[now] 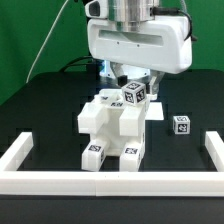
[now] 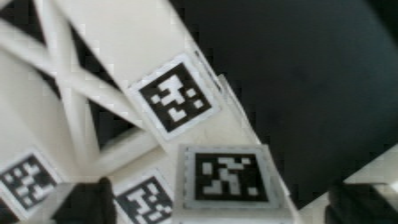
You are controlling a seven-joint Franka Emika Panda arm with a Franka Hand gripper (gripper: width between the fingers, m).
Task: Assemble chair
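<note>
**Gripper [image 1: 130, 78] low over the chair, jaws open, any motion unclear**

The gripper hangs beneath the arm's white body, just above the top of the chair [image 1: 112, 130]. Its dark fingers are partly hidden behind the topmost block [image 1: 134, 95], but the jaws are more than half open; whether they are moving can't be told.

The chair stands near the middle of the black table [image 1: 40, 110] as a stepped cluster of white blocky parts. Tags [image 1: 96, 150] show on its lower front faces, and the topmost block, which sits tilted, carries another.

A small loose part [image 1: 181, 124] lies well apart on the exterior view's right, its tag facing the camera. A low white rail [image 1: 100, 183] runs along the near edge and up both sides.

The wrist view is close and blurred. It shows the white bars of the brace [image 2: 80, 90] crossing over dark gaps, with tags on the faces beside them.
</note>
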